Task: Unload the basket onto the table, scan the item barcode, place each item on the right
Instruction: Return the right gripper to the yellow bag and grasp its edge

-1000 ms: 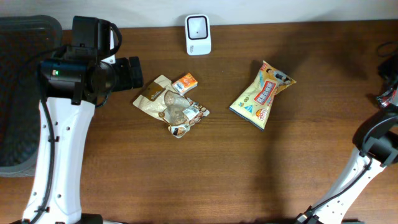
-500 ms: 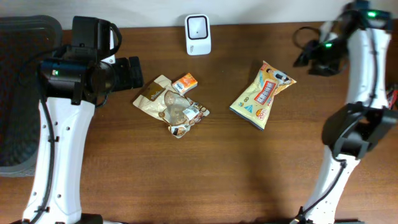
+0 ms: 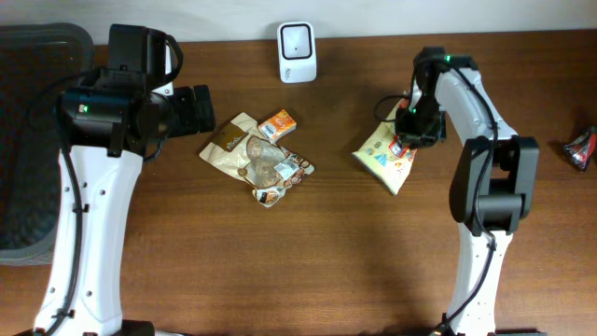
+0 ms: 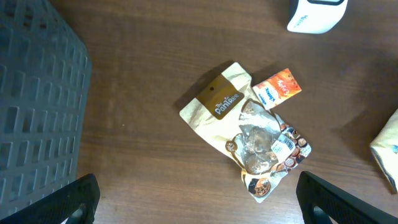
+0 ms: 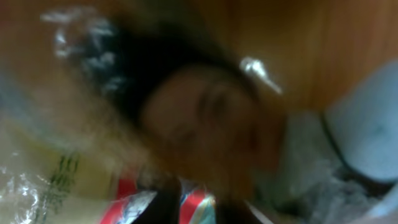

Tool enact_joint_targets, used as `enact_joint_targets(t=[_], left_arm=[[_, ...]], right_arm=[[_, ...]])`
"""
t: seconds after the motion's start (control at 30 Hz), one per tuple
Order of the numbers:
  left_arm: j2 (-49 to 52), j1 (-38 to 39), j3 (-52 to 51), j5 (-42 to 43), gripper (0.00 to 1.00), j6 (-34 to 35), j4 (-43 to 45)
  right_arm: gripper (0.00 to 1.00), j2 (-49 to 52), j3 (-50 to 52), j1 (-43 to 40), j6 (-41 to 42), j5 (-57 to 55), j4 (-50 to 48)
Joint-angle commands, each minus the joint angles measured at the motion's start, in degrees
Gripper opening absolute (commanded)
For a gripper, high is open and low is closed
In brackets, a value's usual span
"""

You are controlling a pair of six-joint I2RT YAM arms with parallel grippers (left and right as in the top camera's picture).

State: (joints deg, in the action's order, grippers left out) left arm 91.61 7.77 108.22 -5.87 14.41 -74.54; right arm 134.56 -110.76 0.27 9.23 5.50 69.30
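Note:
The yellow snack bag [image 3: 384,156] lies right of centre on the table, and its edge shows in the left wrist view [image 4: 388,148]. My right gripper [image 3: 409,133] is down on the bag's upper end and covers it. The right wrist view is blurred, but red and teal wrapper sits pinched between the two dark fingers [image 5: 166,205], so that gripper [image 5: 198,208] is shut on the bag [image 5: 56,180]. The white scanner [image 3: 297,51] stands at the back edge. My left gripper [image 3: 201,110] hovers wide open [image 4: 199,205] left of the small item pile, holding nothing.
A cream and brown pouch [image 3: 231,142] and a small orange box [image 3: 278,125] lie together left of centre. A dark basket [image 3: 28,140] fills the left side. A red wrapped item [image 3: 583,147] lies at the right edge.
The right arm swung in from the back right and came down onto the yellow snack bag's top, closing there. The bag shifted slightly. The left arm stayed still.

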Motion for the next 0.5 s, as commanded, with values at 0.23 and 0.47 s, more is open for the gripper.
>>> enact_joint_targets(t=[0.23,0.47], left_arm=[[0.2,-0.04,0.35,-0.42,0.99,0.55,-0.13],[0.2,-0.04,0.35,-0.44,0.99,0.55,-0.13]], right_arm=[[0.06,-2.27,6.6,1.31,1.4,13.73,4.7],[0.16,-13.99,6.6,7.15,-0.83,14.03,7.91]])
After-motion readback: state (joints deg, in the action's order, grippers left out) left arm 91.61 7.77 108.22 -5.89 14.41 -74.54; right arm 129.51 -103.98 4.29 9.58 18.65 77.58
